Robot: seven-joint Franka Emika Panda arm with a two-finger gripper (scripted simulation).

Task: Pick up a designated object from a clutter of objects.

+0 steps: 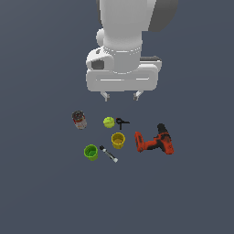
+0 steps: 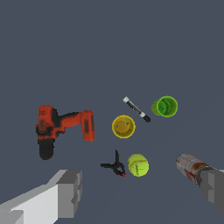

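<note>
A dark grey floor is carrying a can, ball, clamp, yellow cup, green cup, pen-like stick and power drill, all lying well away from its edges.

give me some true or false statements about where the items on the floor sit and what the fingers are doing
1. The fingers hold nothing. True.
2. The small red-and-white labelled can lies inside the green cup. False: it stands apart, alone.
3. The small black clamp sits right beside the yellow-green ball. True.
4. The red-and-black power drill is at the exterior view's left. False: it is at the right.
5. The yellow cup is tipped over. False: it stands upright, mouth up.
</note>
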